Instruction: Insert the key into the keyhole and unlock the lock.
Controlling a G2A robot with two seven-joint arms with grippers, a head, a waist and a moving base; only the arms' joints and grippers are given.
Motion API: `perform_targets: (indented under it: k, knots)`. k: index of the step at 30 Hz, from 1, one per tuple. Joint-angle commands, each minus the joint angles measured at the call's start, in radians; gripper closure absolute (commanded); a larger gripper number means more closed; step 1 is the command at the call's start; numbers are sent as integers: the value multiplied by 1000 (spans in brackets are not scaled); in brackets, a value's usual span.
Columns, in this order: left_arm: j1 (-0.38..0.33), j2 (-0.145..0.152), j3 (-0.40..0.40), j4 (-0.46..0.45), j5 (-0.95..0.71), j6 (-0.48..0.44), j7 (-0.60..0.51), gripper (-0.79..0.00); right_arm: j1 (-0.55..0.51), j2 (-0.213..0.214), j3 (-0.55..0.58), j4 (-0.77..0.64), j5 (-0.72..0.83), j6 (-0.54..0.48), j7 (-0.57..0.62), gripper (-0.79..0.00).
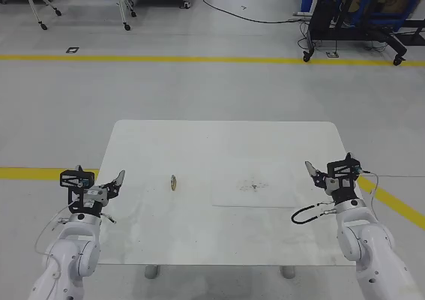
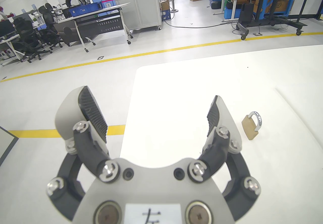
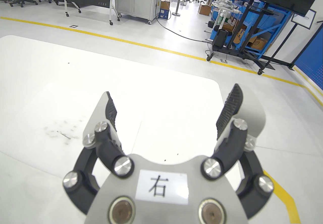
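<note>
Opening step, it seems: both jaws spread, empty. You next grab lock (image 2: 251,127), key (image 3: 65,135) off bench (image 1: 219,142).

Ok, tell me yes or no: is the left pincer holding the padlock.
No, the left pincer is open and empty, and the padlock lies apart from it on the table.

Left gripper (image 2: 151,111), fingers (image 2: 92,111) spread, hovers near the padlock (image 2: 249,127).
</note>
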Motion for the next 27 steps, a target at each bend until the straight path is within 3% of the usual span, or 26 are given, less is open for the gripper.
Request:
perform_targets:
  k: [1,8,15,20,27]
  knots:
    - [0,0,0,0,0,0,0,-785,0,0,0,0,0,0,0,-784]
    - [0,0,0,0,0,0,0,-785,3,-1,-10,6,14,-16,4,-785]
    - [0,0,0,0,0,0,0,-785,192,-10,-156,216,141,-303,147,-785]
    - [0,0,0,0,0,0,0,-785,329,-21,-238,400,244,-474,182,-785]
    - [0,0,0,0,0,0,0,-785,432,-20,-303,539,217,-666,231,-785]
